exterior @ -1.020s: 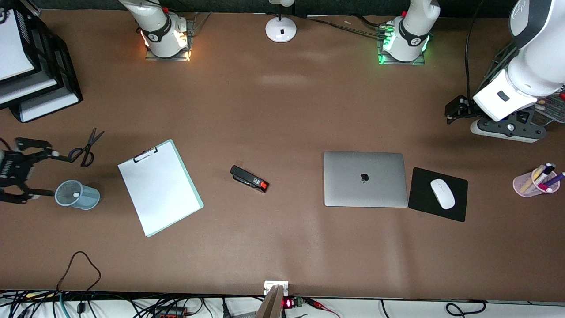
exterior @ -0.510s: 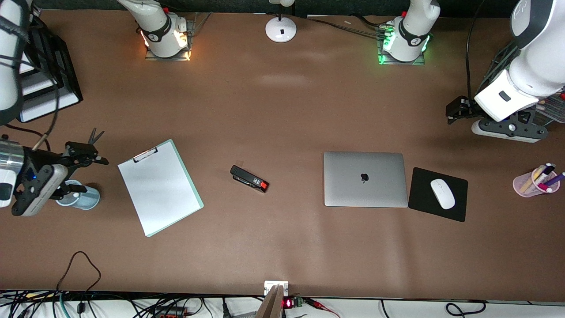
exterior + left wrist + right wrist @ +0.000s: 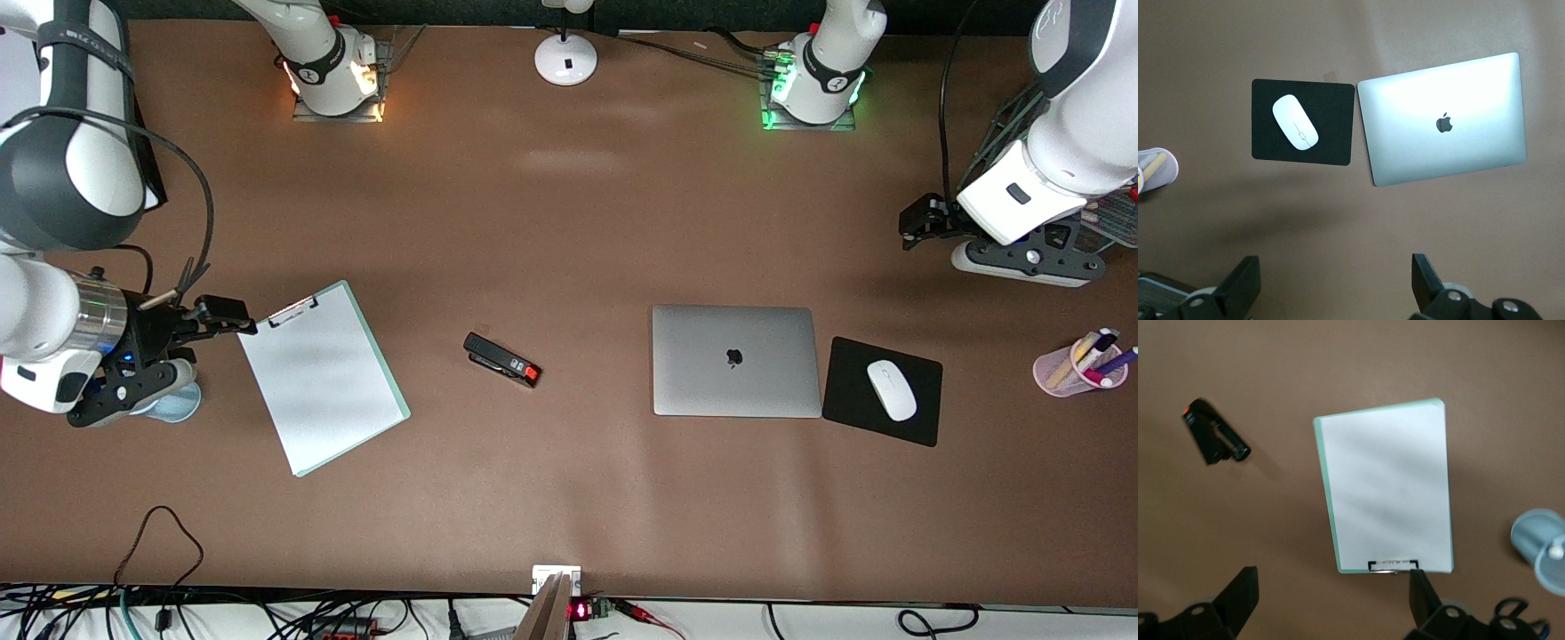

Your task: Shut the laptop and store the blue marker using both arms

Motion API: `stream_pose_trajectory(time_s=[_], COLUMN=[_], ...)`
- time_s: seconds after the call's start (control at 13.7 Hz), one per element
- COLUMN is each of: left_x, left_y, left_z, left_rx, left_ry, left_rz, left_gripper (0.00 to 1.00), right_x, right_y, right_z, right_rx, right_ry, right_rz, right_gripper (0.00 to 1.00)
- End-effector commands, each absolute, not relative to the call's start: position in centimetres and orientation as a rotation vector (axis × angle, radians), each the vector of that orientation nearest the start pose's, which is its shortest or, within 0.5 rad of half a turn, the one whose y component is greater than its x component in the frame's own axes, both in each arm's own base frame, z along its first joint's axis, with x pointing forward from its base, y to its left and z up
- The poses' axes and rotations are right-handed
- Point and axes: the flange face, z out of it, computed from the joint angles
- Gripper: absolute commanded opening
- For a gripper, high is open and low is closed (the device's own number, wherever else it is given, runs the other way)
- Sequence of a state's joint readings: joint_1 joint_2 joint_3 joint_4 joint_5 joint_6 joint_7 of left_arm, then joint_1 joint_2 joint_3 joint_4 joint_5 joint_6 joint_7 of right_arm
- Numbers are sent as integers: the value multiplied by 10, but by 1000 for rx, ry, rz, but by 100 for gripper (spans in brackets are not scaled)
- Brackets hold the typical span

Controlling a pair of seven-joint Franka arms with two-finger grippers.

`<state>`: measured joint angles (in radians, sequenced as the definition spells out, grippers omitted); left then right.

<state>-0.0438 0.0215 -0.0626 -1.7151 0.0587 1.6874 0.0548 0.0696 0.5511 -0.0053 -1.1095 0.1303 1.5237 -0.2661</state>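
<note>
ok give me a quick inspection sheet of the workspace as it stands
surface: brown table, flat.
job's things: laptop lid shut, logo up; blue marker not seen as such, only a whitish tip in the blue mesh cup.
clutter: clipboard, stapler, mouse on mouse pad, pink pen cup, scissors partly hidden.
grippers: left gripper open, up over bare table; right gripper open, over the clipboard's clip end.
cables: tangle along the table's near edge.
surroundings: lamp base.

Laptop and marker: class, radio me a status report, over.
Left gripper open, high over bare table. Right gripper open by clipboard. Laptop closed, flat. Marker tip in blue cup. Nothing in the way.
</note>
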Motion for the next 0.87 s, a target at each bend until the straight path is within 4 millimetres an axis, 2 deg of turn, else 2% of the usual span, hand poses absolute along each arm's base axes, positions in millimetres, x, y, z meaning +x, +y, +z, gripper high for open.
stream_pose_trajectory(time_s=[0.0, 0.07, 0.22, 0.36, 0.44, 0.51, 0.58, 0.73, 0.8], left_x=[565, 565, 565, 565, 565, 565, 565, 566, 566], left_y=[-50, -50, -51, -49, -48, -48, -48, -48, -48], left_z=[565, 565, 565, 565, 566, 566, 566, 570, 571], left_rx=[-3069, -3070, -3069, -3069, -3069, -3070, -3070, -3070, -3070], left_ry=[271, 269, 274, 273, 271, 269, 269, 268, 266], left_rz=[53, 53, 50, 53, 51, 53, 51, 39, 37], left_gripper=[100, 100, 100, 100, 100, 100, 100, 100, 100], right_x=[670, 665, 657, 650, 645, 641, 638, 624, 619], right_y=[52, 57, 52, 28, 4, -16, -28, -37, -41], right_z=[479, 475, 472, 473, 477, 487, 498, 529, 535], right_rx=[-3068, -3103, -3137, -3152, -3148, -3147, -3147, -3149, -3152], right_ry=[-251, -189, -79, -30, 23, 67, 94, 135, 147], right_rz=[240, 251, 246, 222, 215, 172, 143, 121, 162], right_gripper=[100, 100, 100, 100, 100, 100, 100, 100, 100])
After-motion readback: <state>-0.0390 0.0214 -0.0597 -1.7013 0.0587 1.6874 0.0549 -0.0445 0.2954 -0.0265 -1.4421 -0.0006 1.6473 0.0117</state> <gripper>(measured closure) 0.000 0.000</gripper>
